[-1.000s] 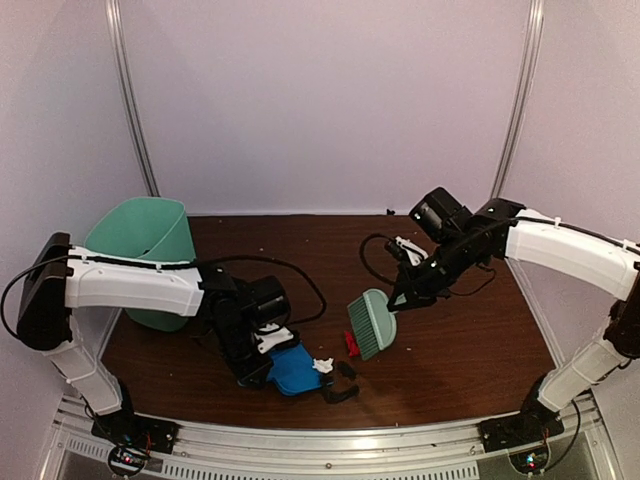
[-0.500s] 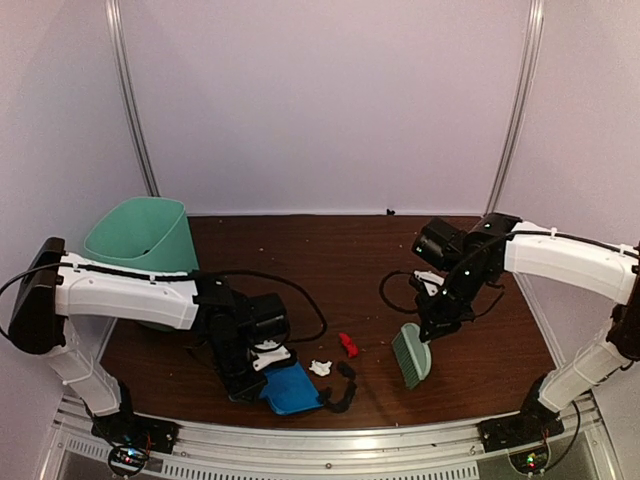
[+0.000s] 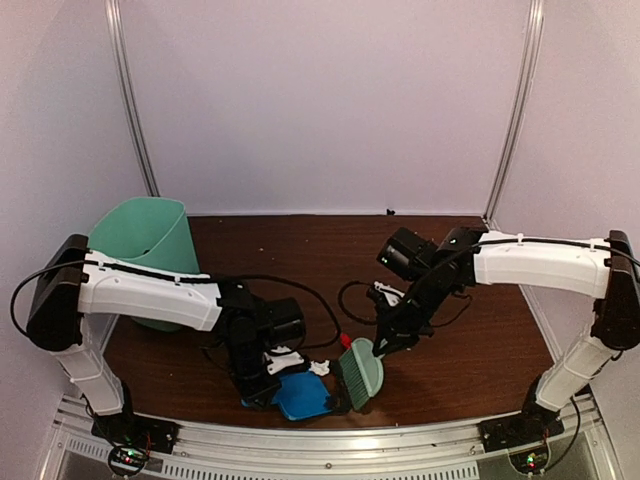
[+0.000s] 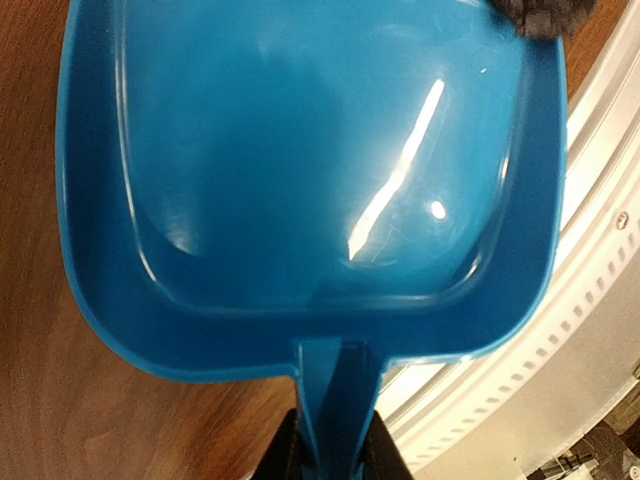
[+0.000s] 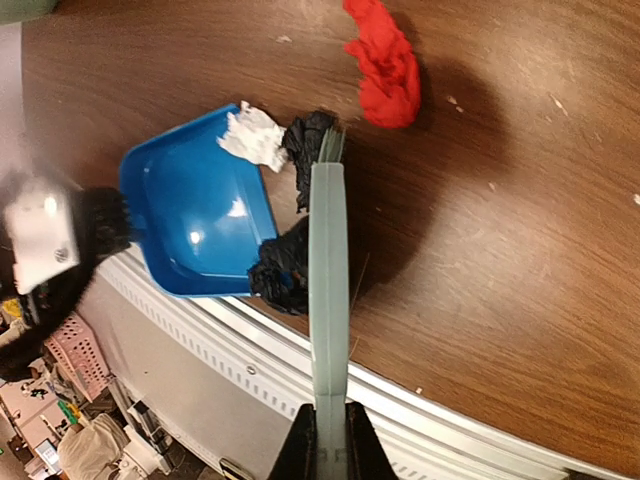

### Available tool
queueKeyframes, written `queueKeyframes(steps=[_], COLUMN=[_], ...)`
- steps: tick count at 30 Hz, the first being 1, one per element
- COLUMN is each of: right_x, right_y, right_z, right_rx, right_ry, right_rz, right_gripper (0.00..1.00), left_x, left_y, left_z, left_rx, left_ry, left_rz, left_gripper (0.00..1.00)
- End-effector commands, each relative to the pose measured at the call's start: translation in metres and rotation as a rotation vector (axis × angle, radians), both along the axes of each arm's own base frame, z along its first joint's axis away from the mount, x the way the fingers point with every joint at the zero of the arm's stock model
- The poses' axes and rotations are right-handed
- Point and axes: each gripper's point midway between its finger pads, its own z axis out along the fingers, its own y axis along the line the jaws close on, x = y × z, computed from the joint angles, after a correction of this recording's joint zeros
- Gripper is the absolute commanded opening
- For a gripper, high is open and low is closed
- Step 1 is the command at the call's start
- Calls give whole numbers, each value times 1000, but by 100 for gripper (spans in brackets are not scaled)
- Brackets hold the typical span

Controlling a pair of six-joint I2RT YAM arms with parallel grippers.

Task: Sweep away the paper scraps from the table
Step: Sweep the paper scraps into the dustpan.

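My left gripper (image 4: 335,455) is shut on the handle of the blue dustpan (image 4: 300,170), which lies flat on the table (image 3: 460,350) by the near edge. My right gripper (image 5: 325,455) is shut on the pale green brush (image 5: 328,270), whose head stands at the dustpan's mouth. Of the paper scraps, a white one (image 5: 252,135) rests on the dustpan's lip. Two black ones (image 5: 308,140) (image 5: 280,270) are pressed between the brush and the lip. A red one (image 5: 385,65) lies loose farther out on the wood. From above, the dustpan (image 3: 300,395) and the brush (image 3: 358,372) don't quite touch.
A mint-green bin (image 3: 145,240) stands at the back left, behind the left arm. The silver frame edge (image 3: 330,440) runs just in front of the dustpan. A black cable (image 3: 355,300) loops over the wood near the right arm. Tiny specks dot the table.
The right arm swung the brush out to the right, then back left to the dustpan's mouth. The dustpan shifted slightly toward the near edge. The red scrap stayed where it was.
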Motion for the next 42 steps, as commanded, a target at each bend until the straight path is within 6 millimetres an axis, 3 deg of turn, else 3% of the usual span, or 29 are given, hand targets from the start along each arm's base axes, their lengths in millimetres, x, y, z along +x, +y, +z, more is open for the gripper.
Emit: queueKeyframes(steps=[1,5,11,17,25,32,37,42], right_x=[15,14,3,5,49,95,117,124], right_y=[45,55,53,28,-18,-52,-49,-26], right_z=[33,41,47,50,57,46,24,14], right_rx=[188,249,298,228,94,-133,-245,-218], right_ry=[-23,-3,21,-36,-178,-295,-293,-263], right_rz=[3,9,21,11,-59,-82,-27,26], right_gripper=[0,0,0,0,0,0,0,0], left_x=[1,3,5,8,5,14,21,28], left_y=[-15,-17,-22,-6,13,12,10,5], left_z=[3,3,2,-3,-4,-2,-4,-5], left_rx=[-43,-48,-72,-45,-25,-23,-21,-19], left_ry=[10,1,-11,-35,-37,-57,-64,-67], left_rz=[-10,-10,6,63,97,111,102,76], left_gripper=[0,0,0,0,0,0,0,0])
